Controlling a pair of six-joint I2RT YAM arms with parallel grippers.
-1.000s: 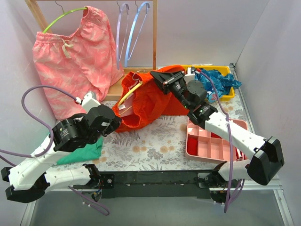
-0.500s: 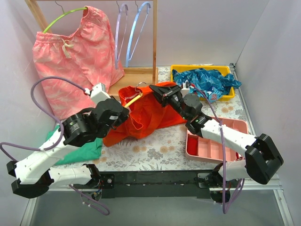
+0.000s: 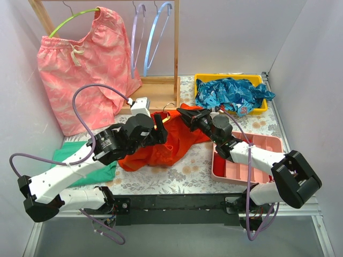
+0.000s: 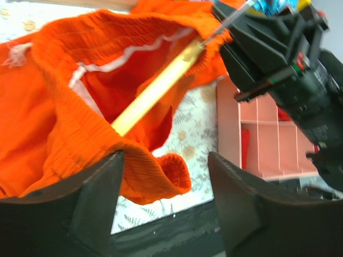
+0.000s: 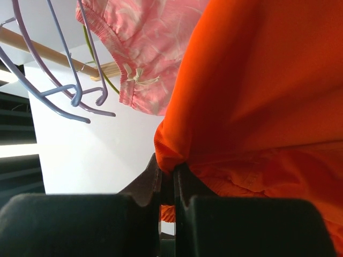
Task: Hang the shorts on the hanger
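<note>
The shorts (image 3: 161, 152) clamped between right fingers (image 5: 154, 184); left fingers (image 4: 99, 190) spread wide above them; hanger (image 4: 155, 88) inside.

Most of the hanger (image 4: 155, 88) is covered by the shorts (image 4: 59, 123), with only a yellow stretch and the metal hook seen. The left hand (image 4: 165, 160) is blurred and cut off by the lower edge of its wrist view. Near the left edge of the table (image 3: 161, 171), a green cloth (image 3: 67, 151) is partly hidden beneath the left arm (image 3: 64, 174).

Pale walls (image 3: 225, 32), wooden rack (image 3: 176, 40), floral tabletop (image 3: 177, 166)
</note>
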